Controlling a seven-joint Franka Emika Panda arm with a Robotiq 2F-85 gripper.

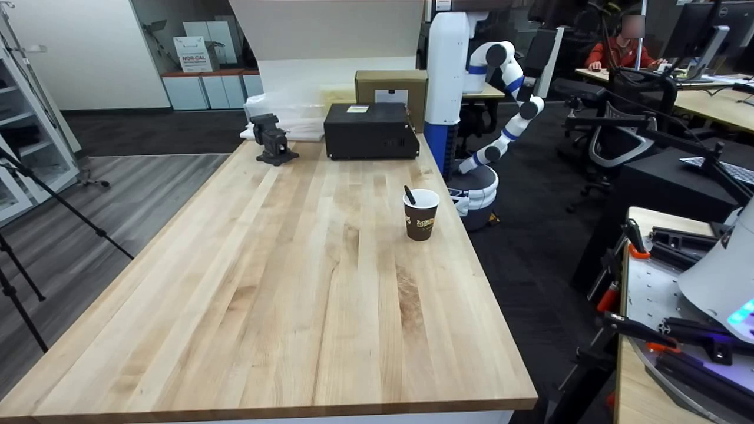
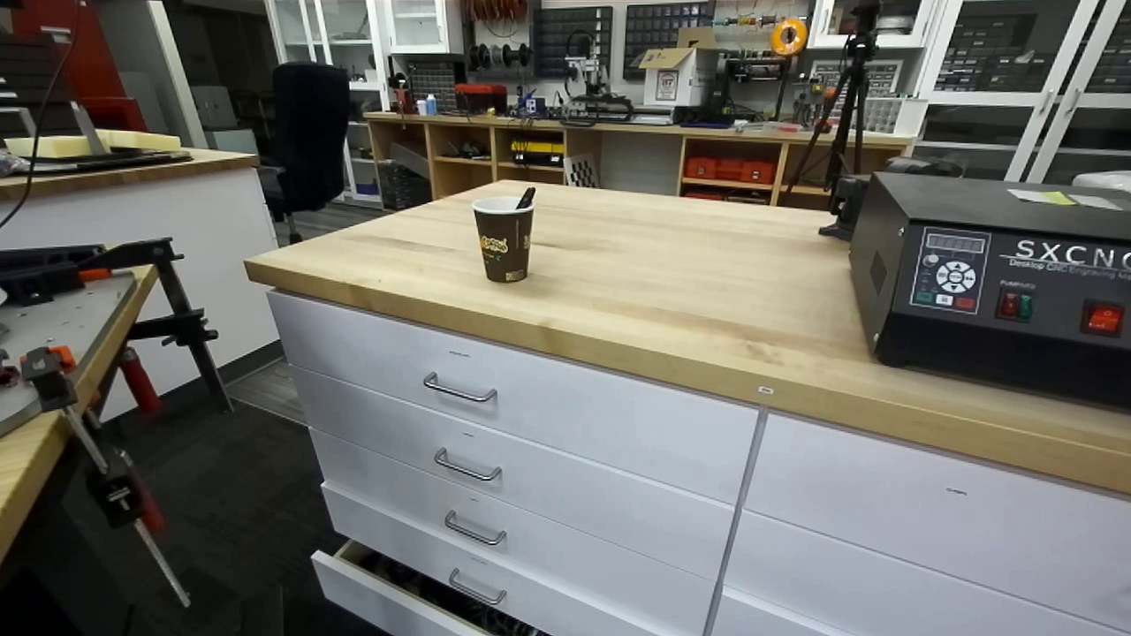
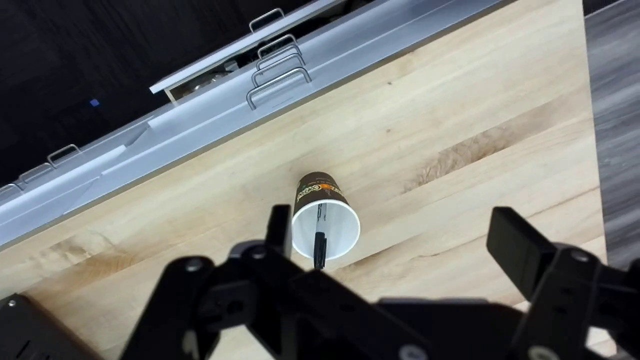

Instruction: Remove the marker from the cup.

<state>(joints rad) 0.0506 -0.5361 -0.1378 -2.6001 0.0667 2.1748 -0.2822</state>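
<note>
The dark brown cup with a white rim stands upright on the wooden table. It shows in both exterior views [image 1: 419, 225] [image 2: 505, 254] and in the wrist view [image 3: 309, 192]. The marker, with a black cap and a pale barrel, leans inside the cup with its cap above the rim; it shows in both exterior views [image 1: 409, 195] [image 2: 527, 198] and in the wrist view [image 3: 320, 245]. My gripper [image 3: 392, 227] shows only in the wrist view. It is wide open with nothing between its fingers. In that view the cup and marker appear just right of the left finger, apart from it.
A black machine box stands on the table in both exterior views [image 1: 372, 132] [image 2: 1016, 265]. A small black vise [image 1: 274, 141] stands beside it. The table's drawer edge [image 2: 574, 331] runs near the cup. A bottom drawer [image 2: 398, 594] is pulled open.
</note>
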